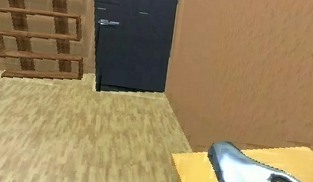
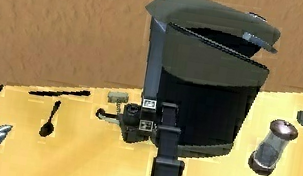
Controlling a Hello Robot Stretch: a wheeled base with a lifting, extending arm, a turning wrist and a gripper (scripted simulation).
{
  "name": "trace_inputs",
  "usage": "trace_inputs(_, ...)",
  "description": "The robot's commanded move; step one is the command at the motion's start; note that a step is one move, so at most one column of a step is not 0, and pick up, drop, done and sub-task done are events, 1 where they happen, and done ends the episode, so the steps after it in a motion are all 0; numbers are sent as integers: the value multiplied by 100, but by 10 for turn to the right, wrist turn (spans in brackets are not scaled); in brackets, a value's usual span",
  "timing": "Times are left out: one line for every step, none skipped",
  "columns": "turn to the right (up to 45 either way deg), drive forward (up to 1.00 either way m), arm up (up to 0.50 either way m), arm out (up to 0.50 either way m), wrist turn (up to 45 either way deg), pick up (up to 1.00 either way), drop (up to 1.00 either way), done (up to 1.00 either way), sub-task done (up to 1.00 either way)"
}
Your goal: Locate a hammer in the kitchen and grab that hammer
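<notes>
wooden tabletop (image 2: 77,160) bears a hammer-like thing (image 2: 115,96), seemingly found; i cannot tell whether the gripper (image 2: 106,116) near it holds anything.

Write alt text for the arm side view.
The arm reaches across a yellow table, its end effector at a small pale object next to a big dark coffee maker; I cannot tell whether it holds anything. Dark utensils lie left, a shaker stands right.
</notes>
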Motion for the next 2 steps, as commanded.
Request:
trace_inputs(0,0,0,0,0,100,0,0,0)
trace_inputs(0,0,10,0,0,0,0,0,0)
